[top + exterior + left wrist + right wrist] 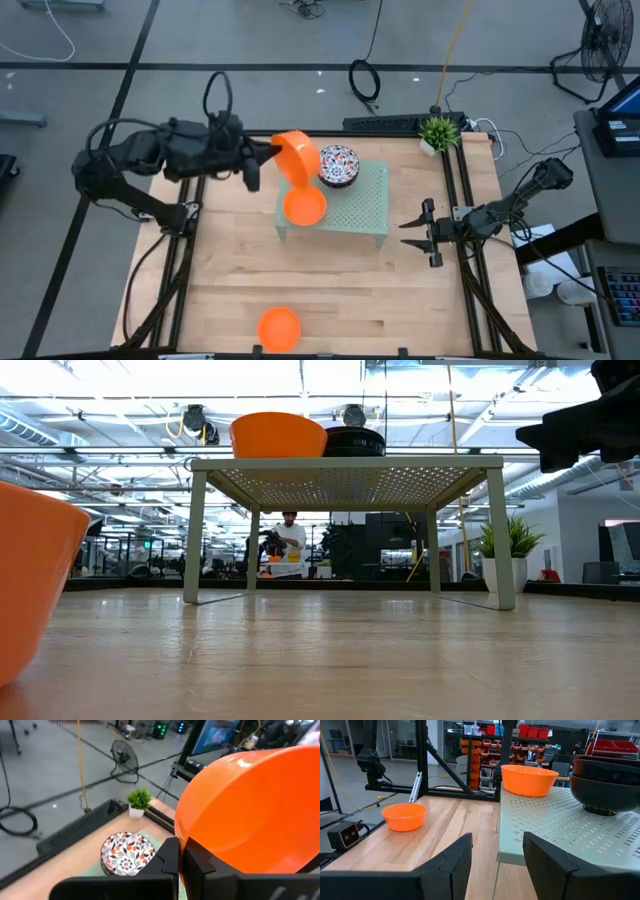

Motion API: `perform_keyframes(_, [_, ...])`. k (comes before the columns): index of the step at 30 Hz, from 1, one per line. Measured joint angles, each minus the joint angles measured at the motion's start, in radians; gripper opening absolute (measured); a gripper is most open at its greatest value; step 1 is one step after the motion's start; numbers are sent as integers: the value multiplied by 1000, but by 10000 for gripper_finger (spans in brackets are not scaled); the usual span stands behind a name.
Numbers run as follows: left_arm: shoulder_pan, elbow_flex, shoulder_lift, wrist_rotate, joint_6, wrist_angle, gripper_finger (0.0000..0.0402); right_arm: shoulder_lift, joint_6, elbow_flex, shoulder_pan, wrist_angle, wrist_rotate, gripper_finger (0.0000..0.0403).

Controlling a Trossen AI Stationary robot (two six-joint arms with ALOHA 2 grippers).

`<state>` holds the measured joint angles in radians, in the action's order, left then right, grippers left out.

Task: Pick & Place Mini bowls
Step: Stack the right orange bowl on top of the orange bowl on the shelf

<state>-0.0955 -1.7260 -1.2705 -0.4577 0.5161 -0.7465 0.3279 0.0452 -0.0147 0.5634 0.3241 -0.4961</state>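
My left gripper (pixel 268 152) is shut on a plain orange mini bowl (pixel 293 155), which it holds tilted on edge above the far left corner of the pale green rack (pixel 365 205). A second orange bowl (pixel 304 207) sits on the rack's near left part. The floral bowls (pixel 338 165) sit stacked at the rack's far side. A third orange bowl (pixel 279 328) rests on the table by the near edge. My right gripper (pixel 420 232) hovers open, right of the rack and clear of everything. My left gripper pinches the orange bowl's rim (pixel 184 840) between its two fingers (pixel 167 857), one finger on each face of the wall. It comes level from the table's left. The bowl (pixel 250 810) is lifted clear and stands on edge, steeply tilted.
A small potted plant (pixel 437 131) stands at the table's far right corner. The rack stands on thin legs (pixel 195 535) with open space beneath it. Bare wood lies between the rack and the near orange bowl (pixel 404 816). A person (pixel 290 540) is in the room beyond.
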Motion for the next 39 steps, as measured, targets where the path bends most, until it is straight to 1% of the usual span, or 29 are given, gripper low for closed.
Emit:
perform_keyframes(3, [36,0,2,20,50,-65,3,0,0,0,0,0,0,162])
perform_keyframes(10, [85,0,0,9,214,-340,3,0,0,0,0,0,0,161])
perform_keyframes(15, [100,2,-34,10,265,-444,3,0,0,0,0,0,0,161])
perform_keyframes(21, [145,-1,-95,22,254,-452,3,0,0,0,0,-1,0,161])
perform_keyframes(29, [215,2,-179,68,253,-523,5,0,0,0,0,-3,0,161])
perform_keyframes(33, [233,2,-208,85,252,-561,3,0,0,0,0,1,0,161])
perform_keyframes(39, [231,0,-245,127,227,-542,7,1,0,0,0,-1,0,161])
